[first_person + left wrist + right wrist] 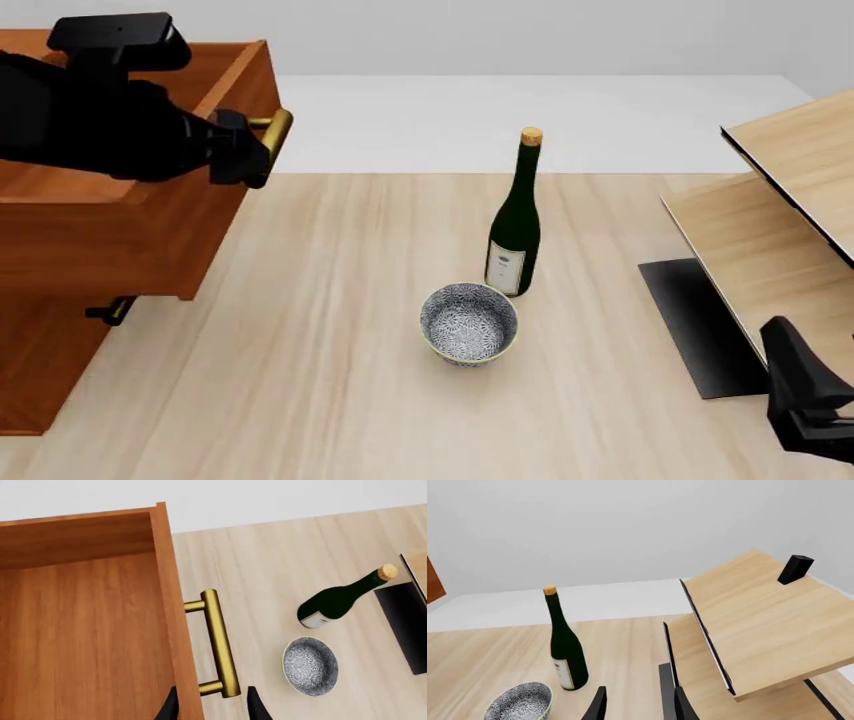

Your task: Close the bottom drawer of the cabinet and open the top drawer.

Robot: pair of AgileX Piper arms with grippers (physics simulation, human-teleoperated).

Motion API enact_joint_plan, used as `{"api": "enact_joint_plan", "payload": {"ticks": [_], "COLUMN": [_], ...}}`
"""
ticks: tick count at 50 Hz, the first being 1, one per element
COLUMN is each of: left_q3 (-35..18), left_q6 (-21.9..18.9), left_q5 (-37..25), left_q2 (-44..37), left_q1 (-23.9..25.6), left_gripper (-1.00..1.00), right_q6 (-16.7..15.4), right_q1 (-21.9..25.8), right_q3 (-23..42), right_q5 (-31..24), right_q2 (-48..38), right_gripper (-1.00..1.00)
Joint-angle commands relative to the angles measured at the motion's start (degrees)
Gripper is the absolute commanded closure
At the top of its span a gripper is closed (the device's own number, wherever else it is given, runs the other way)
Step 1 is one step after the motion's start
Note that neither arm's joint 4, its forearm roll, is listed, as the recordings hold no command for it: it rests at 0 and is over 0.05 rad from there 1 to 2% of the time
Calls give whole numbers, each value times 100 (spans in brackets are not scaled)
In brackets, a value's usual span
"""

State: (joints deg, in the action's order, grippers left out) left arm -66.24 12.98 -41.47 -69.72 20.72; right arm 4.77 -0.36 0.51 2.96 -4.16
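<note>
front: high behind the arms, facing 12 o'clock down the table (334, 300) | left wrist: close above the top drawer (80, 630), looking down | right wrist: low, facing forward | shared by all: bottle (515, 230), bowl (469, 322)

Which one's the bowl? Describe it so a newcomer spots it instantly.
Start at the table, then find the upright dark green bottle near its middle. The bowl sits just in front of it: small, round, with a blue-and-white speckled pattern, the only patterned item there.
</note>
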Motion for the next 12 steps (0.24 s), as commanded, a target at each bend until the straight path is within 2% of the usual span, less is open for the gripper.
{"api": "enact_joint_plan", "payload": {"ticks": [1,12], "left_q3": [93,-83], "left_q6": [-105,45], "left_q5": [79,35], "left_q2": [-65,46], "left_q1": [632,808], "left_gripper": [-100,-100], "right_q6": [3,0], "right_q1": [-7,-6], "right_q3": [0,0], "right_q5": [35,42], "right_q2": [-36,-39], "right_gripper": [-100,-100]}}
